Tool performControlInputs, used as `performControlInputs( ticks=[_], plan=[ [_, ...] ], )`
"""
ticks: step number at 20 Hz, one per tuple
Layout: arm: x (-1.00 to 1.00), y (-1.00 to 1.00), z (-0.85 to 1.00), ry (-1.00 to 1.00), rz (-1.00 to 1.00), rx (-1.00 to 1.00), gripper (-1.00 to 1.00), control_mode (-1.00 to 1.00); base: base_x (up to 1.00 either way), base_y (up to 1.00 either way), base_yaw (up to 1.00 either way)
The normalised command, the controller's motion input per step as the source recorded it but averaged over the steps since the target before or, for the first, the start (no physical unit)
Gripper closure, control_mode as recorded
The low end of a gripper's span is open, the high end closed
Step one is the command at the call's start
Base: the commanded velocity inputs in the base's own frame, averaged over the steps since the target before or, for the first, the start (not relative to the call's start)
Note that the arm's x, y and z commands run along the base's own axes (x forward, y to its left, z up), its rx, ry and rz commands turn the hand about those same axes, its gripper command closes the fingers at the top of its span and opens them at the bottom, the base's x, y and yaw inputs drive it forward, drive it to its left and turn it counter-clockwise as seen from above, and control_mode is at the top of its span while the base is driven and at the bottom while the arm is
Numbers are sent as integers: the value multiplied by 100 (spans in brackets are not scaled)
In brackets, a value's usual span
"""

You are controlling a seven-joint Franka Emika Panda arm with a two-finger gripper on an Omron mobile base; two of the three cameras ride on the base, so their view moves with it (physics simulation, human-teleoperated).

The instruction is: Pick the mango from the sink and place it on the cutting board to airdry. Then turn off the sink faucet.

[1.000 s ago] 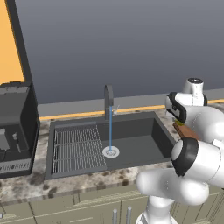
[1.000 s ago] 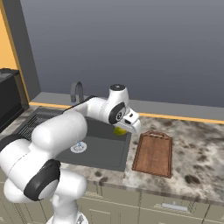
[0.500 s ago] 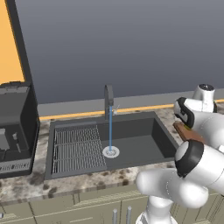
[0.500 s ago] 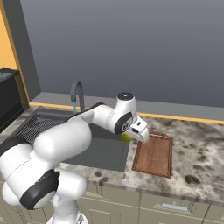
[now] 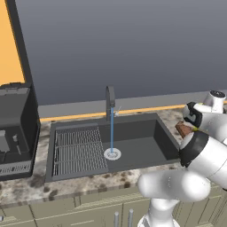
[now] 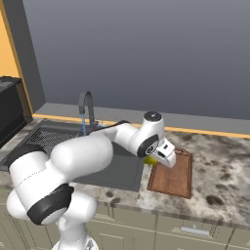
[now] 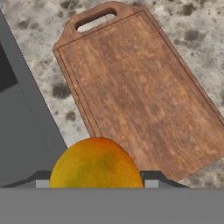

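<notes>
One relation governs the coming move: where the reddish-brown wooden cutting board with its darker raised rim [image 7: 140,96] lies from the small yellow-orange oval mango [image 7: 96,162] held in the fingers. Going left to right in the right base view, the wide dark grey sink basin [image 6: 110,171] comes first, with the slim dark grey curved faucet [image 6: 87,105] behind it and a thin blue stream of water [image 5: 111,133] running down to the round silver drain [image 5: 112,154], as the left base view shows. Next comes the gripper [image 6: 158,158], closed on the mango, which hangs in the air over the speckled stone counter [image 6: 215,171] at the left edge of the board, just past the sink's right rim. The board lies to the right of that, flat on the counter. In the hand view the fruit sits low between the fingers, and the board spreads ahead and to the right of it, its long axis slanting from the handle slot [image 7: 94,19] at upper left down to lower right. The mango's own long axis cannot be read with certainty here; it appears broad side on. My judgement is that the fruit must travel further right, over the middle of the board, before lowering and release; the faucet is not yet turned off.
</notes>
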Motion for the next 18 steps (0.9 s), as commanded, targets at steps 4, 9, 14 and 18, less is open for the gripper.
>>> performControlInputs(
  ticks=[4, 9, 14, 18],
  plan=[
    [0, -33, -16, 0, -3, 5, 100, -100, 0, 0, 0],
    [1, -19, -26, 0, -1, 4, 100, -100, 0, 0, 0],
    [0, -15, -34, 0, 0, 2, 100, -100, 0, 0, 0],
    [12, -10, -37, 1, 0, 1, 100, -100, 0, 0, 0]
  ],
)
